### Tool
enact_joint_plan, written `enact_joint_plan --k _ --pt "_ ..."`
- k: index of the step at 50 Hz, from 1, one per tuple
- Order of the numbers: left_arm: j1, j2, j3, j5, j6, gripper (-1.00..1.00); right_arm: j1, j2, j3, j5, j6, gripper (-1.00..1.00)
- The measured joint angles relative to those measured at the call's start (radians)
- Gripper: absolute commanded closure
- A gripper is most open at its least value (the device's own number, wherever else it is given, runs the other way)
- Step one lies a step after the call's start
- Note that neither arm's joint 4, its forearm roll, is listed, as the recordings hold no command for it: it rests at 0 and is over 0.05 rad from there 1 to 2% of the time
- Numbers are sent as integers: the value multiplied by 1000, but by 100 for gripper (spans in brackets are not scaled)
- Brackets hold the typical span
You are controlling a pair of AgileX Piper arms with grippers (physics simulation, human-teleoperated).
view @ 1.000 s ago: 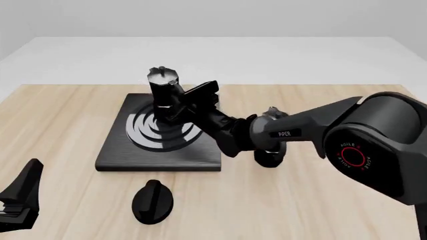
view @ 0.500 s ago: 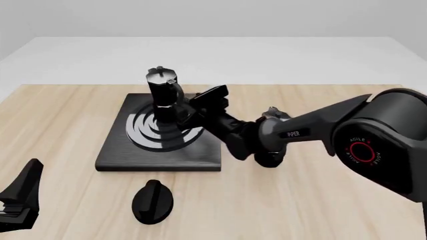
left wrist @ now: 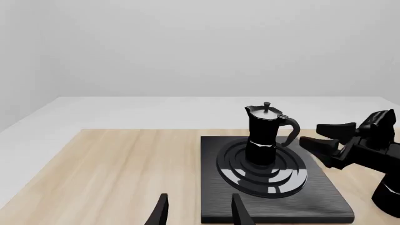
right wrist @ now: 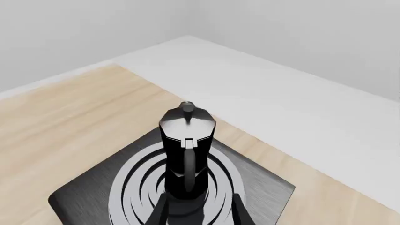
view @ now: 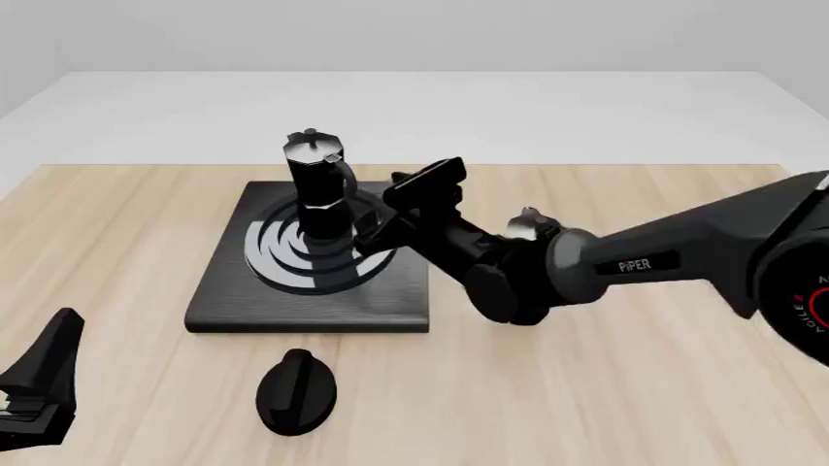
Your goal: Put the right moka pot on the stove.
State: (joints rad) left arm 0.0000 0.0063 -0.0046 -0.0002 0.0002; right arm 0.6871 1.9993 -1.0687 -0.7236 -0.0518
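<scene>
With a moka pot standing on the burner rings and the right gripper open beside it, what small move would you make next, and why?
Probably draw the right gripper further back: the moka pot stands upright on the stove, and the fingers are apart, off its handle.

— Where does the pot stand?

— One moka pot (view: 318, 186) stands upright on the stove (view: 311, 291), on the burner rings (view: 317, 254), toward the slab's far side. The stove lies left of centre on the table (view: 622, 388).

— And the second pot?

— The other moka pot (view: 529, 225) sits on the table to the right of the stove, mostly hidden behind the right arm (view: 647, 267), which reaches in from the right.

— What lies nearest the camera?

— The dial knob (view: 297, 390) lies on the table just in front of the stove's near edge. The left gripper (view: 33, 388) sits at the near left corner, well apart from the stove. The right gripper (view: 412, 209) is just right of the pot on the rings, its handle facing it.
</scene>
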Motion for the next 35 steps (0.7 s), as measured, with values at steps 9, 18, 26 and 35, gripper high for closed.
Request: enact_joint_plan --k 9,18,26,35 --pt "0 0 0 0 0 -100 10 -105 86 1 -7 -100" --pt "0 0 0 0 0 -100 13 -230 176 14 4 -100" --pt "0 0 0 0 0 -100 15 -329 250 28 13 -100" --pt "0 0 0 0 0 -100 20 -451 327 63 17 -100"
